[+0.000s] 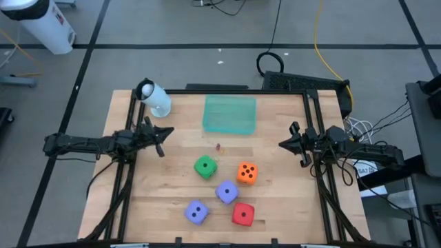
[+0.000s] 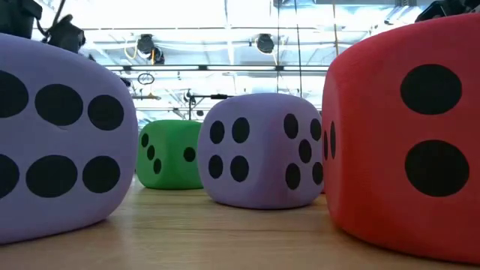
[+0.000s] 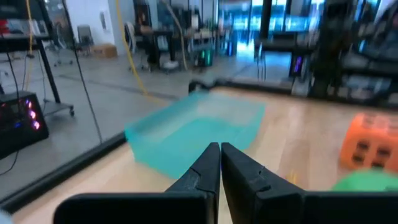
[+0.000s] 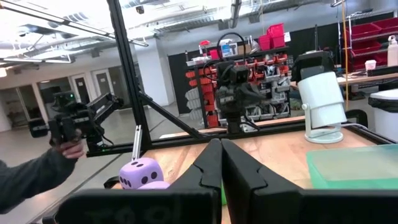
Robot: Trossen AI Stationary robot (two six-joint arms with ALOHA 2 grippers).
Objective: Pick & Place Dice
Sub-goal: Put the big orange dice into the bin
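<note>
I see the bench (image 1: 275,207) with the green tray (image 1: 230,114) at its far side. Nearer me sit five dice: green (image 1: 204,167), orange (image 1: 247,173), two purple (image 1: 227,192) (image 1: 196,213), red (image 1: 242,215). My left claw (image 1: 164,132) and right claw (image 1: 284,142) wait at the edges, both shut, empty. The dice look soft and light; I'd pinch opposite flat faces.

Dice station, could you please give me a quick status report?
Left gripper and right gripper shut, empty, at table edges. Five dice loose on table: green, orange, red, two purple. Green tray empty. Nothing in the way.
</note>
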